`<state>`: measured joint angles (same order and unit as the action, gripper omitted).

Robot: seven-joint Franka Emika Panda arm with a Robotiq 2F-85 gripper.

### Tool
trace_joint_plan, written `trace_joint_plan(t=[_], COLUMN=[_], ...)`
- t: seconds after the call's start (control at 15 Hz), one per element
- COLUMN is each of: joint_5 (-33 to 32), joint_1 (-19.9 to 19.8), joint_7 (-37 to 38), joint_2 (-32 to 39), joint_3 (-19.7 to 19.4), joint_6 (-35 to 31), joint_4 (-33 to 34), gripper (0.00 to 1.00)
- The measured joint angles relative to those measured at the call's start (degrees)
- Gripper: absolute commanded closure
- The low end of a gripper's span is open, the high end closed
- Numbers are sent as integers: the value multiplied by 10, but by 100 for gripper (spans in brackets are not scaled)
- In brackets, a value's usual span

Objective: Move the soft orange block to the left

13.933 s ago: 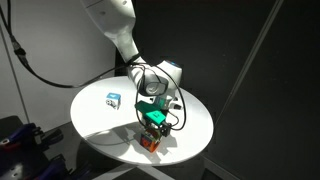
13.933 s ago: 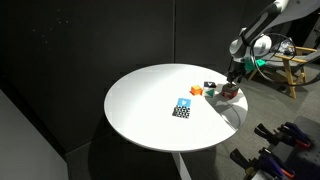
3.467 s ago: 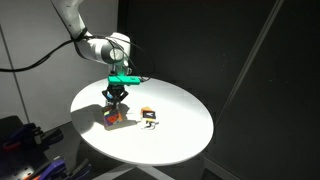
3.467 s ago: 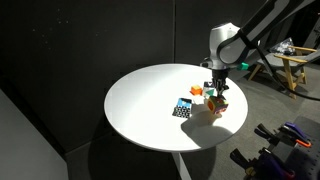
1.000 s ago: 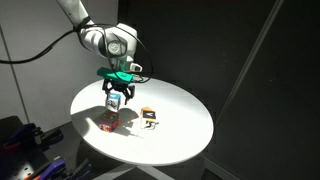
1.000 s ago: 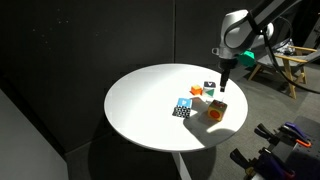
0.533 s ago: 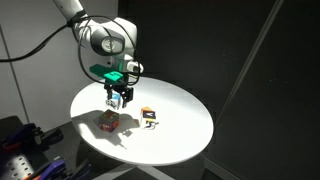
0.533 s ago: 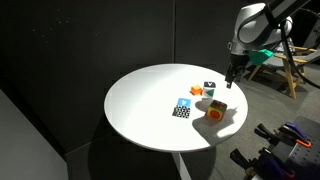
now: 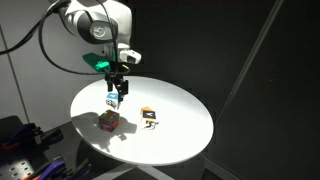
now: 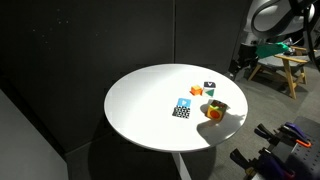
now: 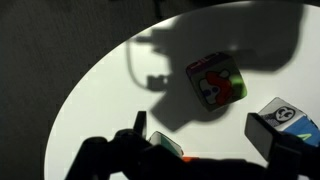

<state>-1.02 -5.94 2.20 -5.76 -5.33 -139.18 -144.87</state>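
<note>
The soft orange block (image 9: 108, 122) sits on the round white table (image 9: 180, 135), near its edge, and also shows in an exterior view (image 10: 214, 111). My gripper (image 9: 117, 84) hangs open and empty well above the table, to the side of the blue-and-white cube (image 9: 112, 101) and clear of the orange block. In an exterior view the gripper (image 10: 237, 67) is high, beyond the table's rim. In the wrist view the gripper (image 11: 200, 125) is open with nothing between its dark fingers (image 11: 140, 124). A cube with a red and green face (image 11: 216, 80), probably the orange block, lies below.
A white-topped block with orange and black marks (image 9: 149, 116) lies near the table's middle. A blue checkered cube (image 10: 182, 108) and two small pieces (image 10: 203, 89) sit close to the orange block. A wooden chair (image 10: 278, 62) stands beyond the table.
My gripper has risen and drawn away from the orange block. The block has moved from where it was on the table.
</note>
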Motion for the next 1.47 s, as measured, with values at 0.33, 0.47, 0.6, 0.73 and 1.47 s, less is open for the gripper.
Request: trace_joint_plan(t=[0.33, 0.47, 0.6, 0.73, 1.47], joint_5=[0, 0, 0, 0, 0], joint_1=[0, 3, 7, 12, 22], joint_7=[22, 22, 18, 12, -39], joint_2=[-50, -64, -78, -93, -180], joint_3=[2, 4, 6, 7, 7], joint_6=[31, 45, 58, 70, 142], joint_4=[-4, -4, -4, -5, -15], gripper=[0, 0, 0, 0, 0])
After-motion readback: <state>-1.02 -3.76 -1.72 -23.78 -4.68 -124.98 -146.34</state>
